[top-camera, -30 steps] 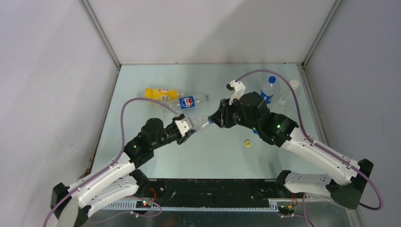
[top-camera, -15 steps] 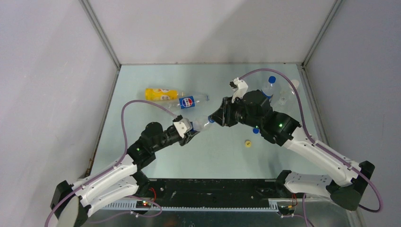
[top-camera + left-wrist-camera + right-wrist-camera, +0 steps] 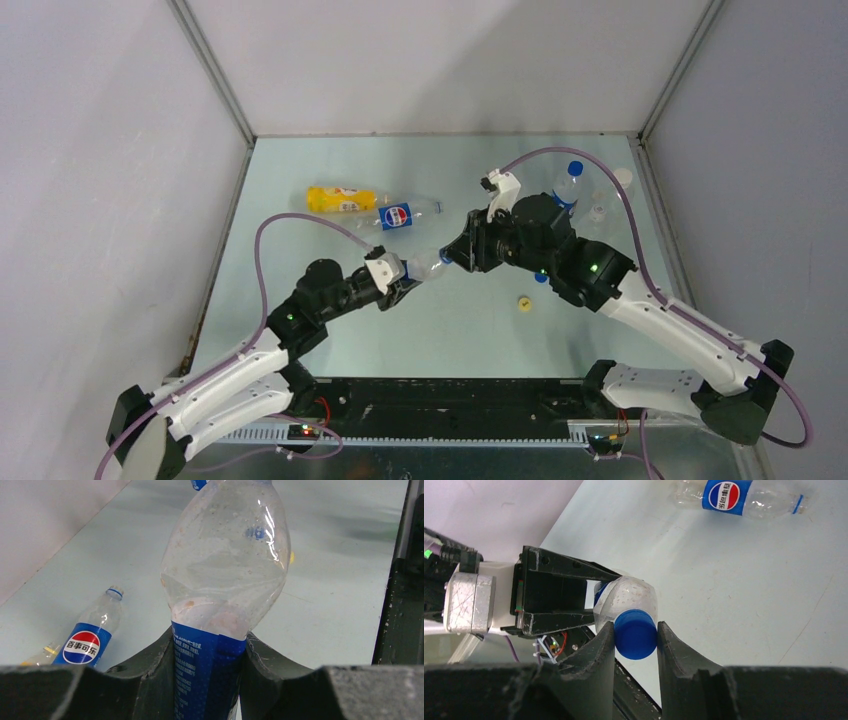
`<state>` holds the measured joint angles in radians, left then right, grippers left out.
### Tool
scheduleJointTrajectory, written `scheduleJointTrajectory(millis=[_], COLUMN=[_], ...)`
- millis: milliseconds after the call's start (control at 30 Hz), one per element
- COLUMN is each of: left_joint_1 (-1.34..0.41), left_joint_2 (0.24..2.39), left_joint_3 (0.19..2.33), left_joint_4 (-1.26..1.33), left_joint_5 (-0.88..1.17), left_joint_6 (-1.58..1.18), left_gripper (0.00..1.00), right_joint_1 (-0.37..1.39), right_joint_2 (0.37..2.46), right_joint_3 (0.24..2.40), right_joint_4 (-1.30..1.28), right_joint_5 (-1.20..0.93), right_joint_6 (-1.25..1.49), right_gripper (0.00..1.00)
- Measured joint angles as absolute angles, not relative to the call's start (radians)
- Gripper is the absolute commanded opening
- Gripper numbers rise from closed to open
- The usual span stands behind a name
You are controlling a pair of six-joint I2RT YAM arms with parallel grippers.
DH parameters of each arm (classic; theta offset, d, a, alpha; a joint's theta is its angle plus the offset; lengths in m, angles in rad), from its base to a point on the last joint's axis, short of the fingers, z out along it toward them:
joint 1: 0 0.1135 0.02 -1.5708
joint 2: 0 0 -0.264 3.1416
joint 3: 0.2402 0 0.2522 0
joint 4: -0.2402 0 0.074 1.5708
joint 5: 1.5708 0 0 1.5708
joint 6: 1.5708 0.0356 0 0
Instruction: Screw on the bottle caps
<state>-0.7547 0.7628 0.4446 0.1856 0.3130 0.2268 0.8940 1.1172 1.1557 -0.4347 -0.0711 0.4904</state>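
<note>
My left gripper (image 3: 398, 278) is shut on the blue label of a clear Pepsi bottle (image 3: 225, 580) and holds it above the table, neck pointing at my right gripper (image 3: 452, 255). The right gripper (image 3: 635, 630) is shut on a blue cap (image 3: 635, 639) that sits on this bottle's mouth. A second Pepsi bottle (image 3: 405, 213), uncapped, lies on the table beside a yellow-orange bottle (image 3: 340, 199). A yellow cap (image 3: 523, 302) lies on the table. Another blue cap (image 3: 540, 277) shows partly beside the right arm.
An upright clear bottle with a blue cap (image 3: 568, 182) and a clear bottle with a white cap (image 3: 618, 182) stand at the back right behind the right arm. Grey walls close the table (image 3: 300, 300) on three sides.
The left gripper and its bottle have shifted slightly toward the front. The right wrist has turned a little and come back, staying shut on the blue cap.
</note>
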Motion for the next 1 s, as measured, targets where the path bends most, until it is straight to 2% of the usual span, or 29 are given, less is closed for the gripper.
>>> scheduleJointTrajectory(millis=[400,633,767,867,1000], left_joint_1=[-0.786,-0.83,-0.834,-0.836,-0.842], left_joint_2=[0.761,0.76,0.76,0.761,0.765], left_joint_3=[0.444,0.375,0.356,0.345,0.321], left_joint_4=[0.186,0.303,0.335,0.358,0.393], left_joint_5=[0.177,0.078,0.058,0.052,0.048], left_joint_6=[0.299,0.358,0.369,0.367,0.358], left_gripper=[0.0,0.0,0.0,0.0,0.0], right_joint_1=[0.918,0.933,0.936,0.938,0.939], right_joint_2=[1.148,1.161,1.166,1.167,1.166], right_joint_3=[1.159,1.159,1.159,1.159,1.158], right_joint_4=[-0.438,-0.459,-0.463,-0.463,-0.468], right_joint_5=[0.086,0.144,0.155,0.159,0.16], right_joint_6=[0.752,0.874,0.901,0.907,0.9], right_gripper=[0.0,0.0,0.12,0.27,0.38])
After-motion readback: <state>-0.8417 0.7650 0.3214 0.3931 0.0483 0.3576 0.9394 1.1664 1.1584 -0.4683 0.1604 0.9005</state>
